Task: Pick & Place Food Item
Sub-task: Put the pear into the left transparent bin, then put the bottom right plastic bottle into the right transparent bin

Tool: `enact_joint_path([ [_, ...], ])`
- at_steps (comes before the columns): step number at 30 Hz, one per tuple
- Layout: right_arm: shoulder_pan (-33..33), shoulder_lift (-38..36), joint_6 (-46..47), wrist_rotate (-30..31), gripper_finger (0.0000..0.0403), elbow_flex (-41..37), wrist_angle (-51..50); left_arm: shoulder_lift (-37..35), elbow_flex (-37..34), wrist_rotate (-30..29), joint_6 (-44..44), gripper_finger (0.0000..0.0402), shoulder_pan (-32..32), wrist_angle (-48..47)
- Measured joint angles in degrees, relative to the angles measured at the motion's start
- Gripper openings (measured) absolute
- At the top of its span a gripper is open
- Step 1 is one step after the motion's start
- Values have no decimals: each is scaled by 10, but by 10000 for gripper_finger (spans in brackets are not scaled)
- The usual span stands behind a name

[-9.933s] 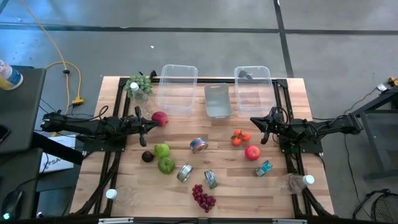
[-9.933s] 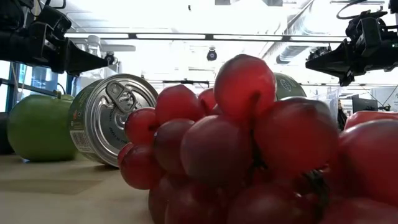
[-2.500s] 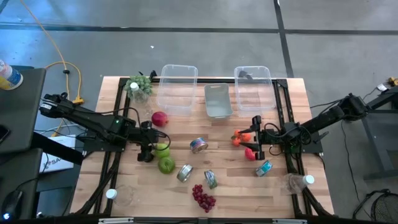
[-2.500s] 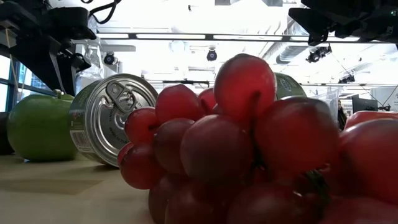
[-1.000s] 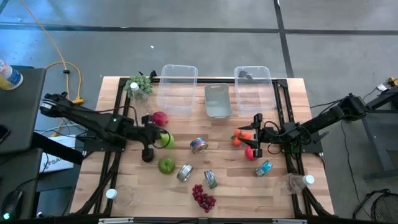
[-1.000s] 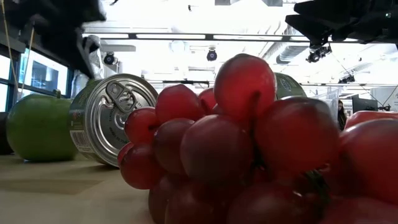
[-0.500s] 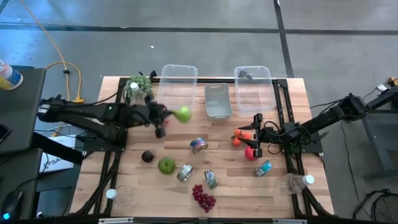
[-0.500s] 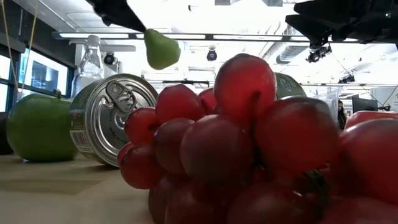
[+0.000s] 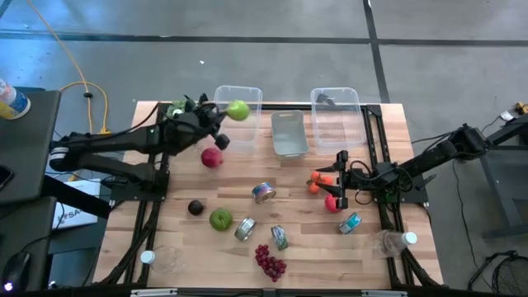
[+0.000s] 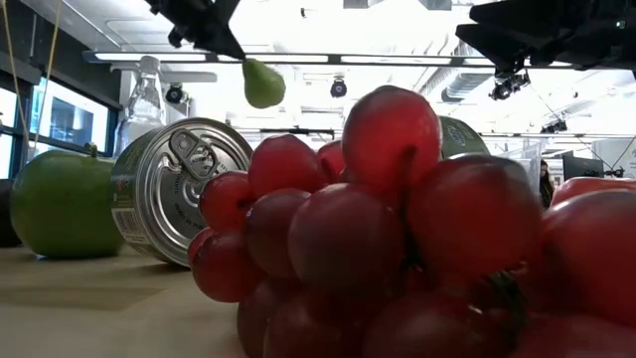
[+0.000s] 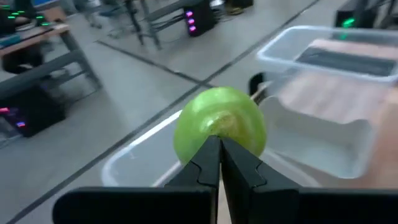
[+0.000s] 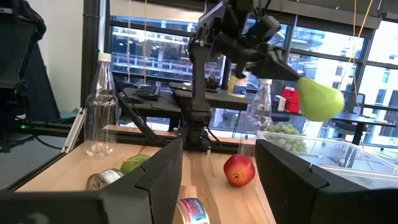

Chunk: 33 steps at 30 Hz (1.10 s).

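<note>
Wooden table (image 9: 297, 247): green pear (image 9: 238, 110) in left gripper (image 9: 223, 115) above clear bin (image 9: 237, 124).

No legible text, brand, number or sign anywhere. The can (image 10: 177, 189) at the near edge of the table carries a printed label strip along its left side, characters too small to read. The blue-labelled can (image 9: 350, 223) at the near right shows print only as colour patches. The bottle (image 9: 11, 101) on the black stand to the far left has a coloured label, illegible. The cardboard box (image 9: 72, 216) under the table's left side bears dark lettering, partly hidden by the frame and not readable.
</note>
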Motion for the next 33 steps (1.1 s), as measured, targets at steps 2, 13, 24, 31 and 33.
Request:
enact_joint_path([
  [2, 0, 0, 0, 0, 193, 0, -2, 7, 0, -2, 17, 5, 12, 1],
  [13, 0, 0, 0, 0, 193, 0, -10, 23, 0, -2, 53, 121, 2, 18],
  [24, 0, 0, -17, 0, 193, 0, -14, 21, 0, -8, 36, 177, -71, 48],
  [31, 0, 0, -30, -2, 193, 0, -17, 20, 0, -11, 57, 177, -153, 44],
  [33, 0, 0, -29, -2, 193, 0, -24, 19, -1, -11, 47, 177, -178, 45],
])
